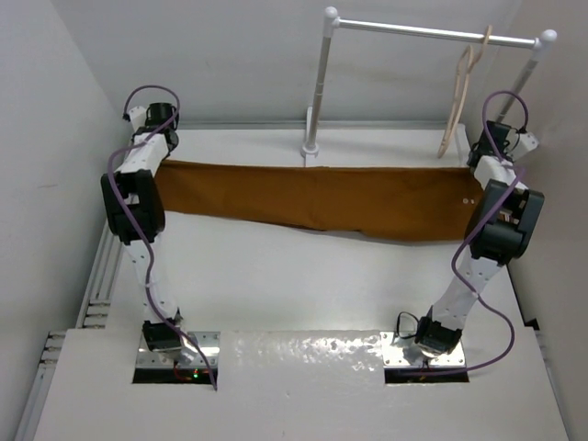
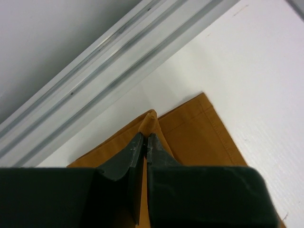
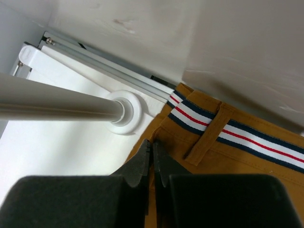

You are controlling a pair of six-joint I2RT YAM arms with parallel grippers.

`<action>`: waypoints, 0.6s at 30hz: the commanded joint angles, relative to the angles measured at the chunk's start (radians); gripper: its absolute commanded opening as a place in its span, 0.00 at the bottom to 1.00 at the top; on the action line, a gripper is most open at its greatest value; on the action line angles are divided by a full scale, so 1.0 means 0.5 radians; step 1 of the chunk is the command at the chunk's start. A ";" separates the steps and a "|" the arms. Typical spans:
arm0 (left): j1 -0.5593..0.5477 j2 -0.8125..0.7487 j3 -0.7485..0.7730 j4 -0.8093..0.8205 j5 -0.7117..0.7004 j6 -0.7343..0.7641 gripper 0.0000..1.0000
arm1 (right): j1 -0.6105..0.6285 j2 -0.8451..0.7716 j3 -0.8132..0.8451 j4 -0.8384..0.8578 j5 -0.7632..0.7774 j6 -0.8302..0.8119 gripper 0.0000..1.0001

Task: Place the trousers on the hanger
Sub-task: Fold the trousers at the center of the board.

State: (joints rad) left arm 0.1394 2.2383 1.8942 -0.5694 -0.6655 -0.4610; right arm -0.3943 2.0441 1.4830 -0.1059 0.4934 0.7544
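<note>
Clerk: Trousers point(image 1: 312, 197), rust-brown, one item. Top view: drawn out lengthwise across the far part of the worktop point(image 1: 276, 285), one end at the left arm point(image 1: 133, 197), the other at the right arm point(image 1: 501, 220). Lifted or lying flat: cannot tell.

Checker: Hanger?

Clerk: Hanger point(image 1: 457, 106), pale, hooked on the white rail point(image 1: 432, 32) above the right-hand end, nothing on it. Judged reason for the spread: cloth held long and untangled, ready to be passed to the hanger.

Checker: Left wrist view.

Clerk: Left end effector point(image 2: 145, 145), fingers pressed together, pinching a small raised fold at a stitched edge. The cloth runs beneath the fingers and off to the right, apparently on the white surface.

Checker: Right wrist view.

Clerk: Right end effector point(image 3: 153, 154), fingers closed on the cloth edge just beside the striped waistband point(image 3: 228, 135); belt loop point(image 3: 209, 133) near the tips; rail foot point(image 3: 122, 111) close at left.

Checker: Status?

Clerk: Both ends gripped. Hanging not yet done, by judgement.
</note>
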 commanded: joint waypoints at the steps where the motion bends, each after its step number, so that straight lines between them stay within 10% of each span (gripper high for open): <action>1: 0.059 0.112 0.233 0.071 -0.065 0.072 0.03 | -0.024 0.059 0.163 0.123 0.078 -0.027 0.04; 6: 0.059 0.181 0.261 0.172 0.045 0.081 0.17 | -0.021 0.093 0.160 0.123 0.065 -0.033 0.09; 11: 0.056 0.135 0.231 0.280 0.196 0.115 0.53 | -0.021 -0.044 0.050 0.147 -0.011 0.034 0.45; 18: 0.059 -0.331 -0.219 0.381 0.291 0.039 0.54 | 0.119 -0.589 -0.381 0.297 -0.376 0.120 0.49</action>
State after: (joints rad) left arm 0.1574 2.2589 1.8881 -0.4488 -0.5556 -0.4187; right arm -0.3836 1.9141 1.3643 -0.0525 0.4000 0.7879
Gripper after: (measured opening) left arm 0.554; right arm 0.500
